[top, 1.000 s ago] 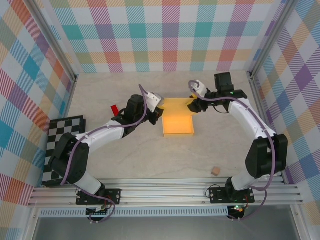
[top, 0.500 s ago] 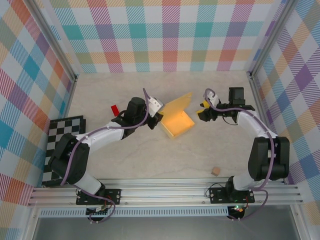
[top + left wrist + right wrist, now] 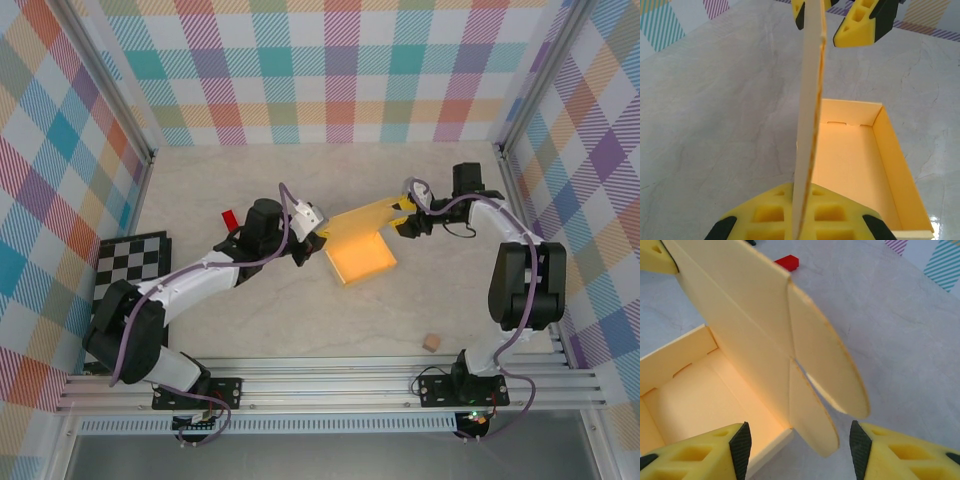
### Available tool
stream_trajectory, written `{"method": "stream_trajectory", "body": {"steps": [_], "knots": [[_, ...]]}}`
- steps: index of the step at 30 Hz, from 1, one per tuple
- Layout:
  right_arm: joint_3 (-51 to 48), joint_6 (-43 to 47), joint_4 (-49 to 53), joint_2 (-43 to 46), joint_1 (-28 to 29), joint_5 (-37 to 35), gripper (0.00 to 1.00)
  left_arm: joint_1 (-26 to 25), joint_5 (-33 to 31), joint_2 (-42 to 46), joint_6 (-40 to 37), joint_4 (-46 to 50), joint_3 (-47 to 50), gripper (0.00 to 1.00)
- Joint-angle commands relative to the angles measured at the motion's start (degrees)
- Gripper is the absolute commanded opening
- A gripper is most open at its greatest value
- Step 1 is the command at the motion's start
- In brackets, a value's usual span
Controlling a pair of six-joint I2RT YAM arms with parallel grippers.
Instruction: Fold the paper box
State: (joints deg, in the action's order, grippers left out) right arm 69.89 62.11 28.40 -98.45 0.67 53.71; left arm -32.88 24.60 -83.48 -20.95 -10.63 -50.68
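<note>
Lid step. My left gripper [image 3: 799, 220] clamped paper box [image 3: 362, 255] lid [image 3: 810, 100] upright mid-frame; right gripper [image 3: 800, 440] straddled flap [image 3: 825, 375], half-open, empty. Next: tuck flap inward.

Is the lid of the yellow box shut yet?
No, the lid of the paper box stands up on edge, pinched in the left gripper.

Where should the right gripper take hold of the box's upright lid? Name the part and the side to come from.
Take the lid's rounded end flap, coming in from the right end of the paper box. The lid stands on edge, so the right gripper's open jaws can straddle that thin flap, while the left gripper is shut on the opposite end.
</note>
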Motion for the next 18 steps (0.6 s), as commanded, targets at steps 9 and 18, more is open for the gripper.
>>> {"method": "stream_trajectory", "body": {"steps": [9,18], "knots": [[3.3,4.1,5.9,1.0,0.4,6.4,0.37,-0.2,1.3,2.0,0.6,-1.5,-0.6,0.0],[-6.0,-24.0,-15.4,9.1,6.3,-8.6,0.02,-0.8,-19.4,-5.2,23.7,0.4,-9.7,0.0]]}}
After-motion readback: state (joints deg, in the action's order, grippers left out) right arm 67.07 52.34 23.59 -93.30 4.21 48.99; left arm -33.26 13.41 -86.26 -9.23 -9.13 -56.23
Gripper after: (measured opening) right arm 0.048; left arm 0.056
